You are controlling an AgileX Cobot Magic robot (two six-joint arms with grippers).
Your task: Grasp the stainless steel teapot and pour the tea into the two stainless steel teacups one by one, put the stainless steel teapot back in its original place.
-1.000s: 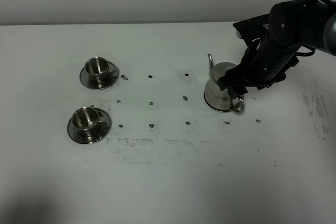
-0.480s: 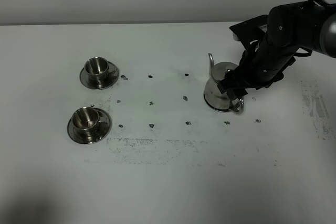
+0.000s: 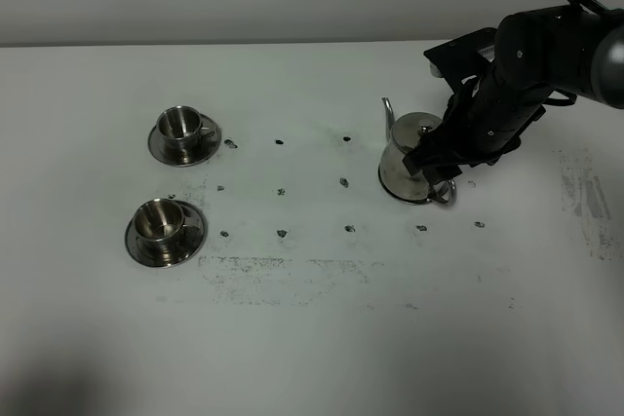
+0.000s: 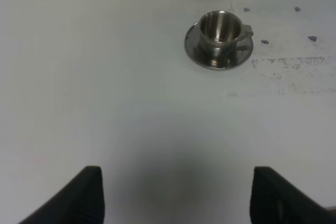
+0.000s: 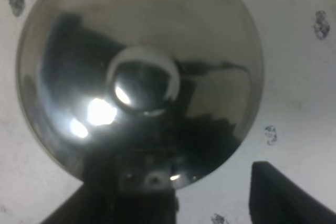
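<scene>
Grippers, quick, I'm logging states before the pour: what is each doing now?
Left gripper: open, empty.
Right gripper: at the handle of the stainless steel teapot; grip cannot be told.

No text, label, brand, number or sign can be read in any of the views. The dark marks scattered over the white table (image 3: 292, 270) are seen only as specks and smudges, and no letters or digits can be made out in them. No engraving or maker's mark is legible on the stainless steel teapot (image 3: 405, 158) or on the two stainless steel teacups (image 3: 181, 125) (image 3: 158, 221); only reflections are shown on their polished surfaces
</scene>
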